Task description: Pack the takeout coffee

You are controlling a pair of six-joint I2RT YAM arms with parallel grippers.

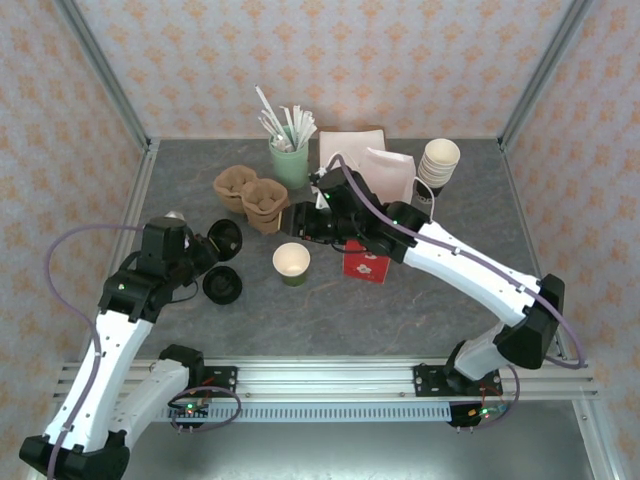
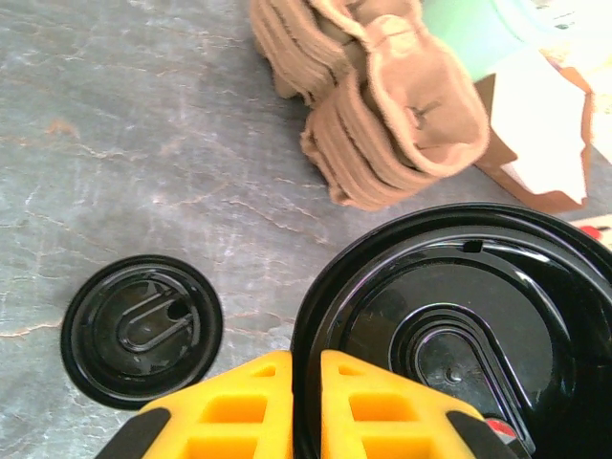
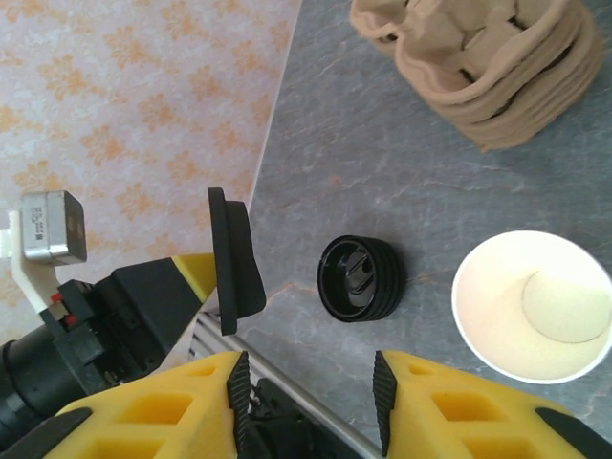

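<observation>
1. The left fingers (image 2: 229, 409) are pinching shut on the rim of a black lid (image 2: 459, 335). The lid is taking up the lower right of the left wrist view, and its edge is sitting in the narrow slot between the two yellow fingers.
2. In the right wrist view the same lid (image 3: 234, 263) is showing at centre left, tilted up nearly on edge against a left finger (image 3: 196, 273).
3. The right fingers (image 3: 459, 411) are standing open at the bottom of their own view, gripping and touching nothing.
4. The takeout coffee cup (image 1: 291, 263) is standing upright and lidless on the desk (image 1: 330, 305), in the middle of the top view. It is just below the right arm's fingers and to the right of the held lid. At the lower right of the right wrist view it is showing its pale inside (image 3: 535, 306).
5. A stack of black lids (image 1: 222, 285) is lying on the desk left of the cup and just below the held lid.
6. Pulp cup carriers (image 1: 250, 195) are sitting above and left of the cup.
7. A red-and-white paper bag (image 1: 366, 262) is showing just right of the cup, partly under the right arm.
</observation>
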